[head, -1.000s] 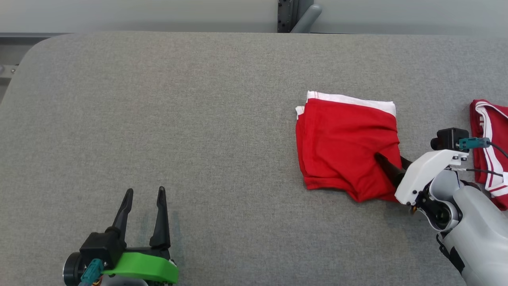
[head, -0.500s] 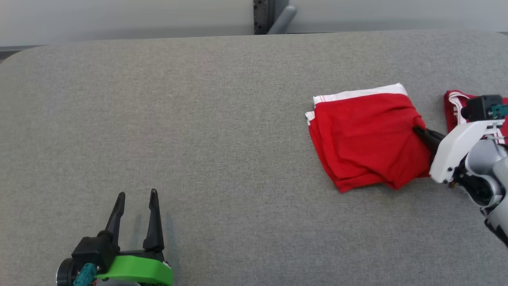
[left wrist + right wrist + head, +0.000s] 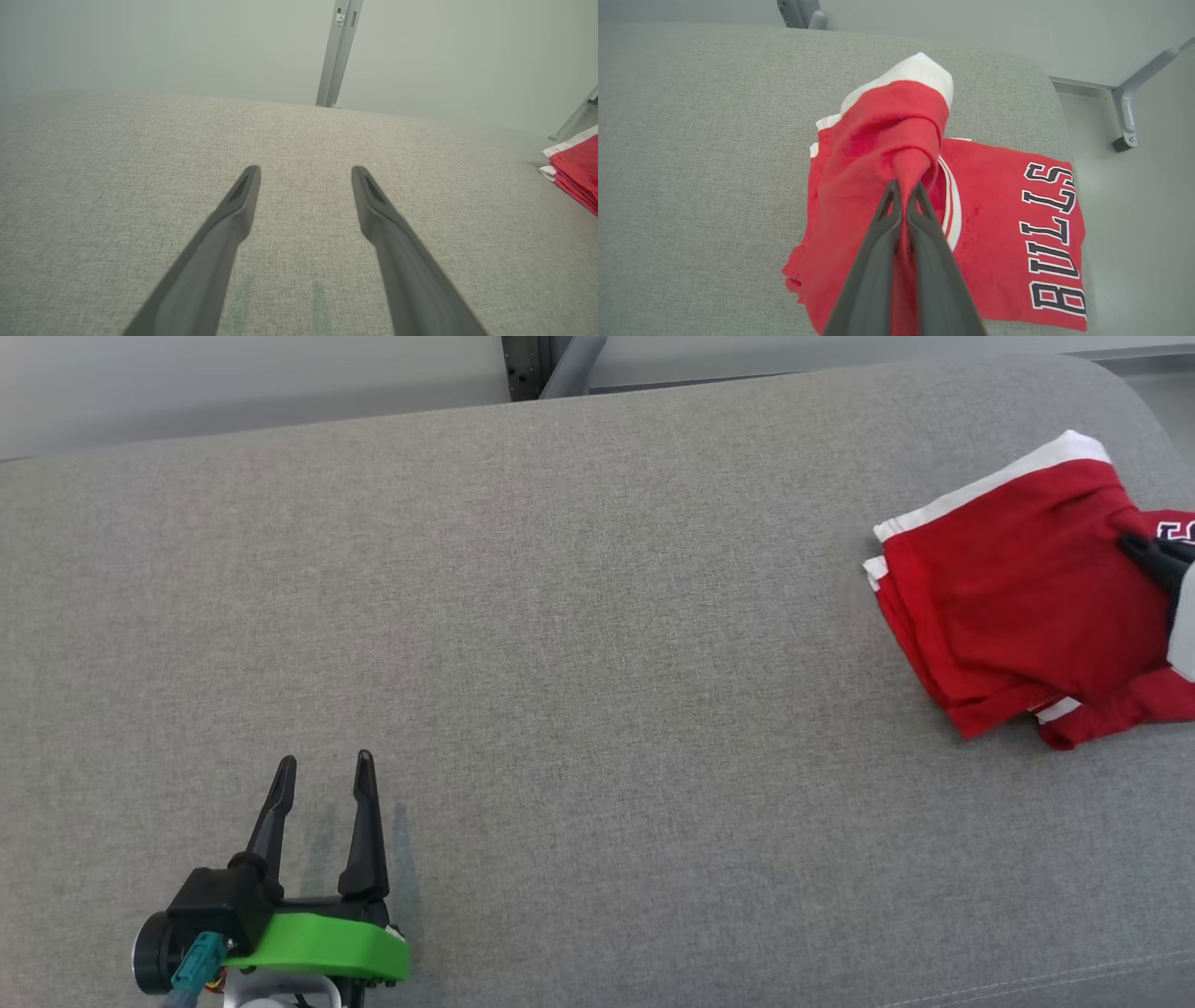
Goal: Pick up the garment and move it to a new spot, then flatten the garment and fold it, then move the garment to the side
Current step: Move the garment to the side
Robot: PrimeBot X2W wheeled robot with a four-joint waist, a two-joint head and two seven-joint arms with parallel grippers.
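Pinching just one bunch of the garment [image 3: 873, 140], the right gripper [image 3: 903, 189] could let layers beneath it unfold.

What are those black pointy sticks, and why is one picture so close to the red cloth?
They are the fingers of a robot's two hands, called grippers. The wide picture looks down from a camera on the robot's head; the other two come from cameras on its wrists, peering along the fingers. The left gripper, on a green mount, is open and holds nothing above the grey fabric-covered surface. The right gripper is shut, pinching a fold of the folded red garment with white trim. Next to it lies a second red garment with black BULLS lettering.
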